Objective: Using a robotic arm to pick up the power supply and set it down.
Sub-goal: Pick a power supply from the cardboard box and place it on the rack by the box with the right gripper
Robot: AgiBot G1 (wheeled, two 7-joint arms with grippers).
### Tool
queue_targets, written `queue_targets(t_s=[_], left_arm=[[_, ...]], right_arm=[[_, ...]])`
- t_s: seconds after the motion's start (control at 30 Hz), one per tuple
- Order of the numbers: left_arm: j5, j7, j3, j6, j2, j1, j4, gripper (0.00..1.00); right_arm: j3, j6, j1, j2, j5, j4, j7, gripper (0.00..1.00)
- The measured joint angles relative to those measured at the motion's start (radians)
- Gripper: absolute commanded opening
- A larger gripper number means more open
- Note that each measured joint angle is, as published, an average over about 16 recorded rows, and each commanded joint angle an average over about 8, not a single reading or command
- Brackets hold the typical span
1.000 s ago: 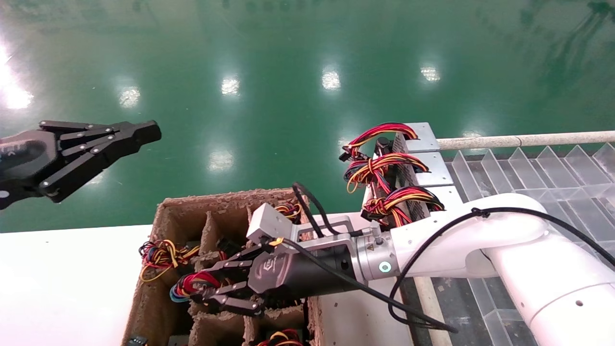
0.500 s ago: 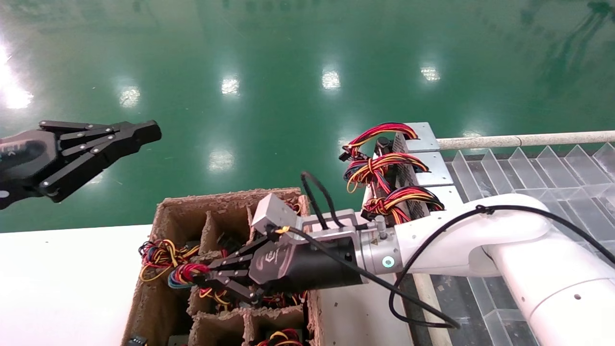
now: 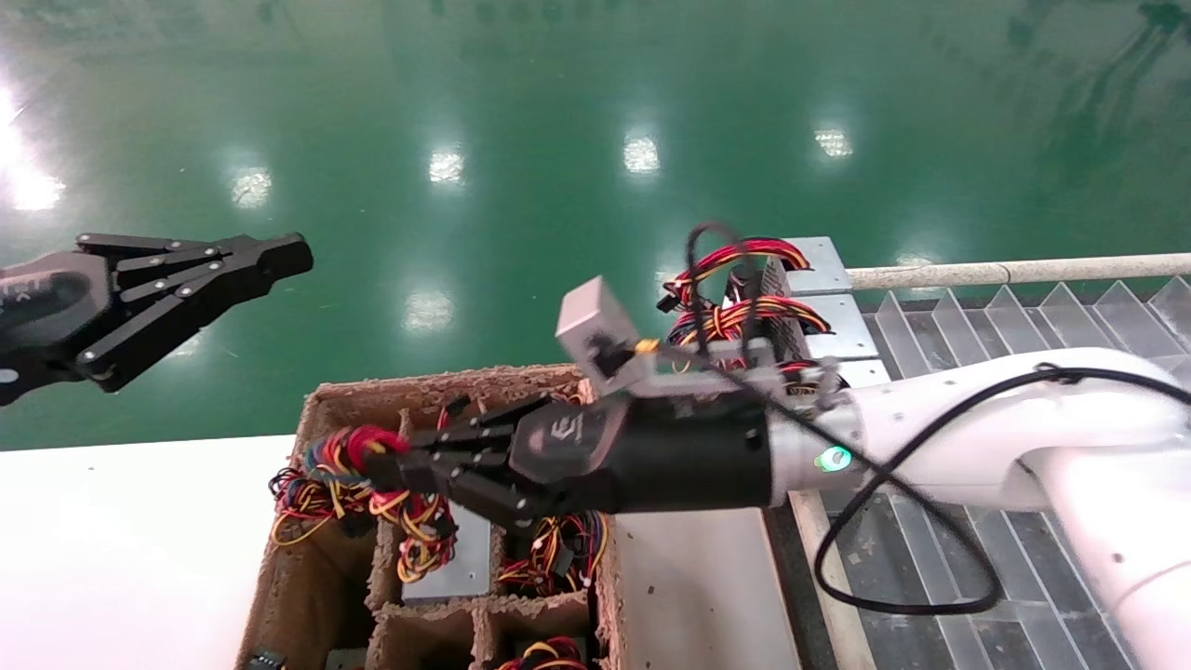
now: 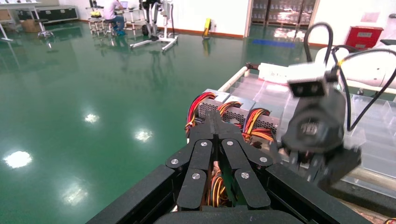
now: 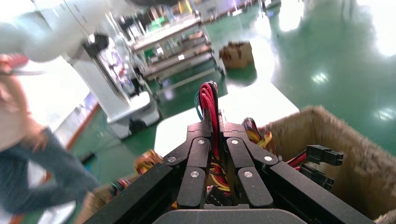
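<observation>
The right gripper [image 3: 391, 470] on the white arm [image 3: 977, 447] is pinching the wire bundle [image 3: 349, 451] of the supply [image 3: 461, 558], fingers pressed tight on the red and blue-green loop. The grey box itself is still down in its slot in the carton [image 3: 321, 409], one metal face showing between the cardboard dividers, with loose yellow and red leads trailing below the fingers. Beyond the carton, toward the clear tray [image 3: 1070, 316], three more supplies [image 3: 819, 307] stand in a row on edge. The left gripper [image 3: 279, 256] hovers well off the carton's far side, fingers closed on nothing.

To my eye the lift is what matters now. All the weight hangs from wires, so I'd raise it straight and slow until the box is free of the dividers; any sideways pull before then could snag a connector on the cardboard or let the bundle slip through the fingers. Then carry it level.
</observation>
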Motion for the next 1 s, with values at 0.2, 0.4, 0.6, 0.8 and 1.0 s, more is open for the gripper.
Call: queue_targets(t_s=[0.2, 0.4, 0.6, 0.8, 1.0], left_arm=[[0.000, 0.000, 0.000, 0.000, 0.000, 0.000, 0.000, 0.00], [0.000, 0.000, 0.000, 0.000, 0.000, 0.000, 0.000, 0.00], [0.000, 0.000, 0.000, 0.000, 0.000, 0.000, 0.000, 0.00], [0.000, 0.000, 0.000, 0.000, 0.000, 0.000, 0.000, 0.00], [0.000, 0.000, 0.000, 0.000, 0.000, 0.000, 0.000, 0.00]], right_arm=[[0.039, -0.005, -0.023, 0.056, 0.074, 0.084, 0.081, 0.00], [0.082, 0.015, -0.041, 0.102, 0.149, 0.168, 0.161, 0.00], [0.125, 0.036, -0.041, 0.140, 0.222, 0.231, 0.232, 0.00], [0.163, 0.035, -0.022, 0.181, 0.286, 0.269, 0.296, 0.00], [0.191, 0.012, -0.001, 0.249, 0.330, 0.292, 0.357, 0.00]])
